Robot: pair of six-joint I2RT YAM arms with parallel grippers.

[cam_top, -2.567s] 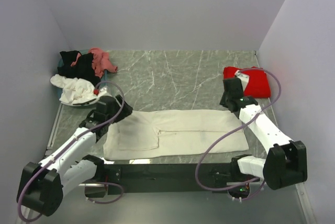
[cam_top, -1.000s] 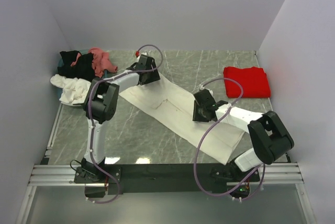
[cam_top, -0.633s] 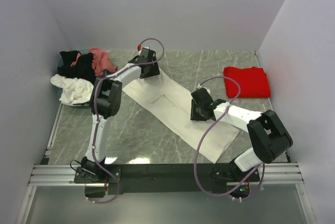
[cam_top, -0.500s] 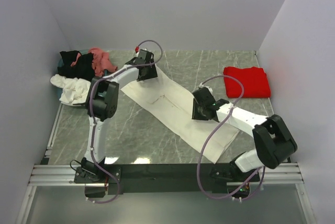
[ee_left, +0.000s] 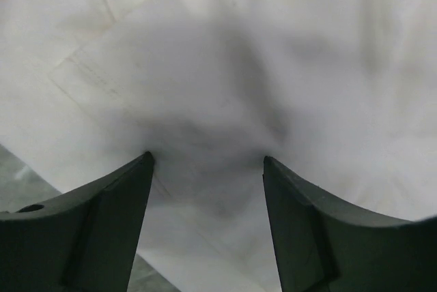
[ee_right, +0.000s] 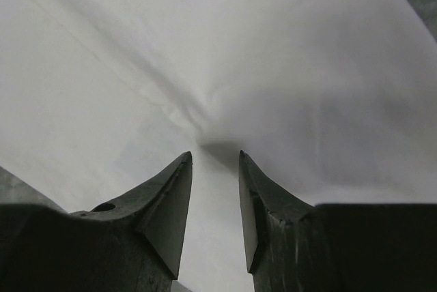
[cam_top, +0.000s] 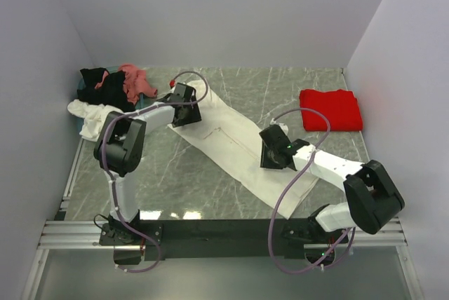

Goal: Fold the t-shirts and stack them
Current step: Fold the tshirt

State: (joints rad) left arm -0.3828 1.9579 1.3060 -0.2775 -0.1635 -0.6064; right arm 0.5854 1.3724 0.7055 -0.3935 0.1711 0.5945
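The cream t-shirt (cam_top: 238, 146) lies diagonally on the table (cam_top: 175, 174). The left claw (ee_left: 207, 166), spread wide, presses its far end; the right claw (ee_right: 215, 159), part open, presses mid-cloth.

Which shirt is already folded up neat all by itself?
The red shirt, a tidy square by the right wall. The cream shirt lies spread out in a long strip under both grippers, and the black, pink and white ones sit crumpled in a heap at the left.

Seen from above, the cream t-shirt (cam_top: 242, 149) runs as a diagonal band from 11 o'clock to 5 o'clock across the counter (cam_top: 175, 181), with both arms reaching over it. Bare counter lies at 7 o'clock and at 12 to 1 o'clock. A heap of clothes (cam_top: 109, 100) blocks 10 o'clock, and the folded red t-shirt (cam_top: 331, 109) blocks 2 o'clock.
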